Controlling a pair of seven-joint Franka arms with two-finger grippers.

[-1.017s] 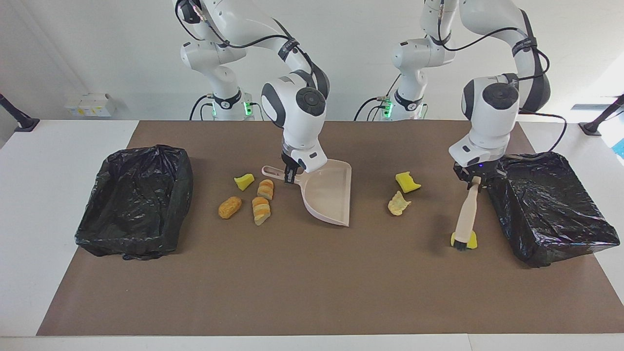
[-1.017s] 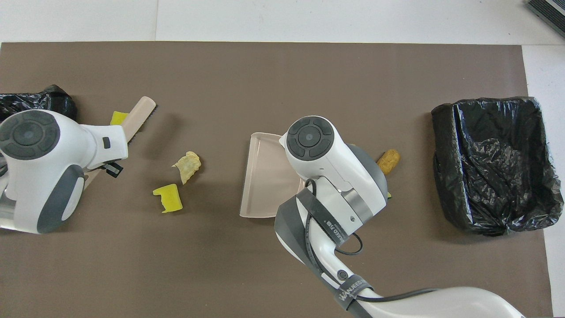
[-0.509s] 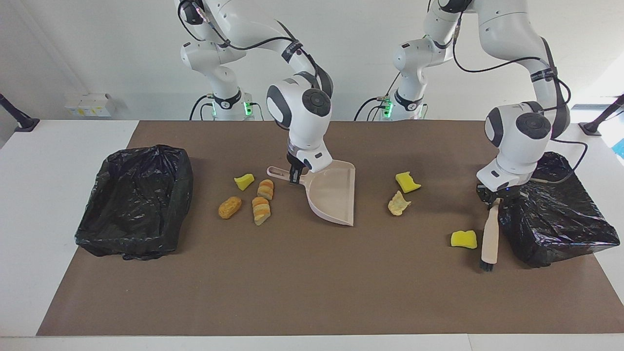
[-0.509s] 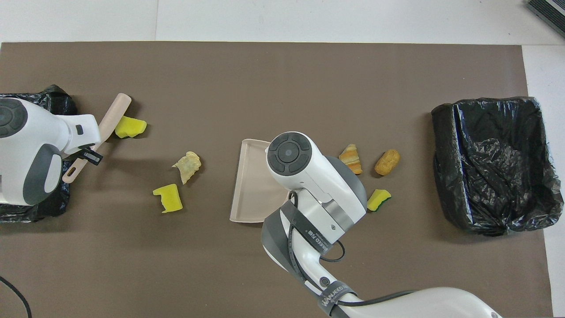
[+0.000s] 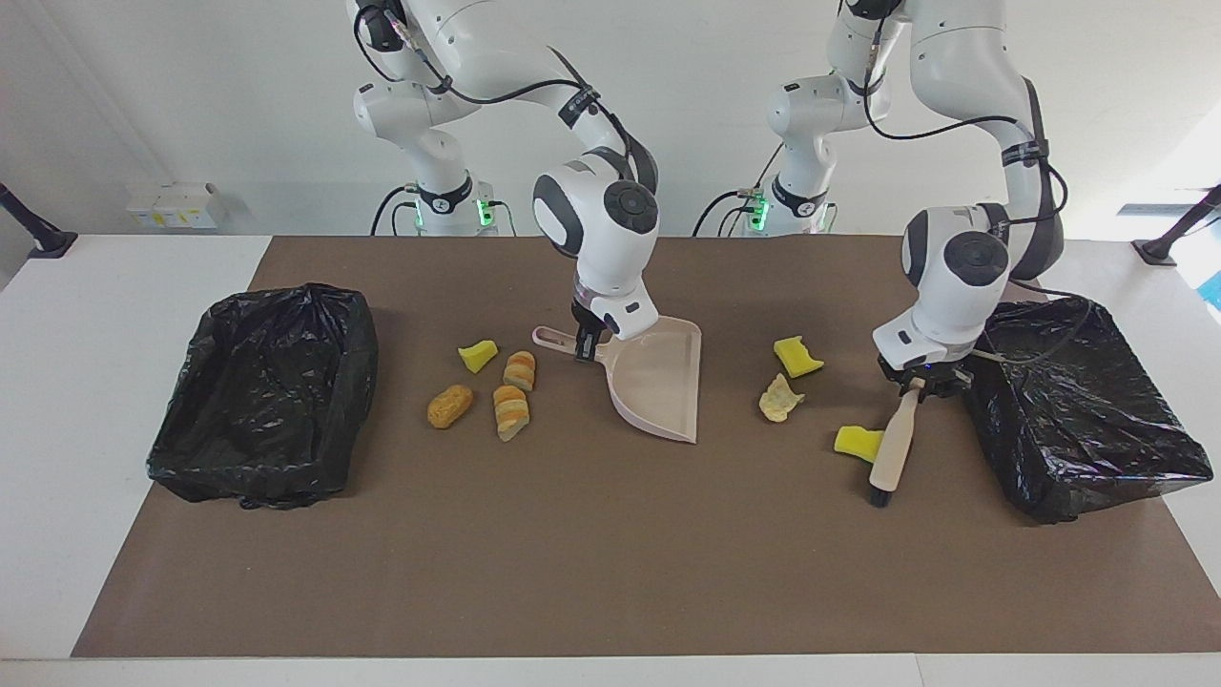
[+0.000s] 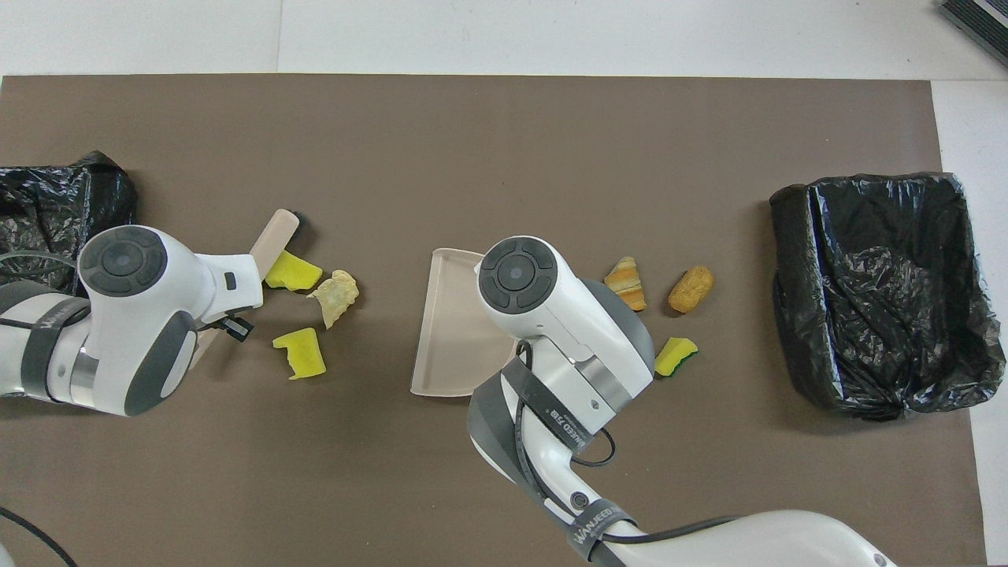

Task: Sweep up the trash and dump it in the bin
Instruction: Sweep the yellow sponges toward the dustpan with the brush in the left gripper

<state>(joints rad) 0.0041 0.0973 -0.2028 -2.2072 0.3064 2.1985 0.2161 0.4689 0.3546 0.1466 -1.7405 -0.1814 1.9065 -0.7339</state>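
Note:
My left gripper [image 5: 913, 382] is shut on the handle of a beige brush [image 5: 889, 453], whose bristle end touches the mat. A yellow wedge of trash [image 5: 857, 442] lies against the brush, close to a pale flaky piece [image 5: 779, 398] and another yellow wedge [image 5: 796, 355]. My right gripper [image 5: 583, 345] is shut on the handle of the beige dustpan [image 5: 658, 382], its mouth turned toward those pieces. Beside the dustpan's handle lie two bread slices [image 5: 509, 410], an orange-brown lump [image 6: 691, 288] and a yellow wedge [image 6: 676, 354].
A bin lined with a black bag [image 5: 262, 391] stands at the right arm's end of the brown mat [image 5: 591, 553]. A second black-lined bin [image 5: 1078, 401] stands at the left arm's end, right beside the left hand.
The left gripper swung the brush out past the yellow wedge, then swept it toward the table's middle, up to the flaky piece. The dustpan shifted slightly toward the left arm's end.

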